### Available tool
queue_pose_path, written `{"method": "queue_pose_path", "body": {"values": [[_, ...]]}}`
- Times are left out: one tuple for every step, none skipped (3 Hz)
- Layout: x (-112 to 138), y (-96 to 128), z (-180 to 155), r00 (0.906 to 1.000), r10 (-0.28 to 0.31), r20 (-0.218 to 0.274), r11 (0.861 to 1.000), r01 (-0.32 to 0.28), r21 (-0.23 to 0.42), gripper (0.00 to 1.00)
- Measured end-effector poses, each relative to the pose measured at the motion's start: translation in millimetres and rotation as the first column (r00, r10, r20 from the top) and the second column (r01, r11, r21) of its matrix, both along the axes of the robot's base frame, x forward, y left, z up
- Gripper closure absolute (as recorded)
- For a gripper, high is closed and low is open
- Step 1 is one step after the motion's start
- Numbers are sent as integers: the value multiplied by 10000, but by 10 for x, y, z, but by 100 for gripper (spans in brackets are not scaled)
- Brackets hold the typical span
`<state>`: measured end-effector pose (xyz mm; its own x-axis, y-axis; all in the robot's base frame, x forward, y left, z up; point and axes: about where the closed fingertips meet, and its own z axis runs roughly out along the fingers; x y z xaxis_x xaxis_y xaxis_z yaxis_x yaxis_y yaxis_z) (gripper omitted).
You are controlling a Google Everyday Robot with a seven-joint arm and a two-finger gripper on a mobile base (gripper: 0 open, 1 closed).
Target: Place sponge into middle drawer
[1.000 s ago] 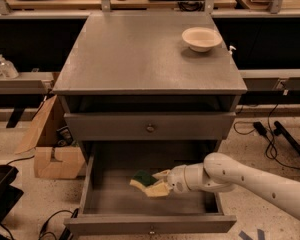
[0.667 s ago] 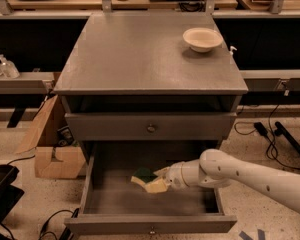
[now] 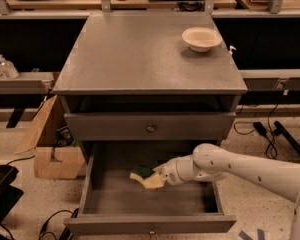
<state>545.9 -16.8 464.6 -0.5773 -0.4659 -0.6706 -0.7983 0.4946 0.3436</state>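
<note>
While the middle drawer is standing pulled out beneath the desk, the gripper is reaching into it from the right and hovering over the middle of the drawer floor. The jaws are opening and letting go of the sponge's pale yellow body, though they are merging with the white wrist housing and are hard to make out singly. The sponge is tilted, its dark green face turning up and toward the rear. Whether its lower corner is touching the drawer floor cannot be told. The arm is running off the right edge of the view, so its base is lying out of sight. The bottom edge is cutting off the lower part of the drawer's front panel just below its small knob. The rear of the drawer is lying in shadow under the upper drawer front, which is sitting closed. A cream bowl is resting on the desk near its right rear corner, well apart from the gripper.

Compared with the view one second ago, the arm's white elbow is sitting further left, and the sponge is slightly nearer the drawer's rear wall. The drawer and the bowl are remaining where they were.
</note>
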Motion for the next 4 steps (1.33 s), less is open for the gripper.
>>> {"method": "queue_pose_path", "body": {"values": [[-7, 19, -7, 10000, 30, -20, 10000, -30, 9, 52], [-18, 43, -17, 10000, 72, -44, 10000, -72, 24, 21], [-25, 59, -23, 9999, 98, -59, 9999, -98, 33, 0], [-26, 62, -24, 9999, 103, -62, 9999, -103, 35, 0]]}}
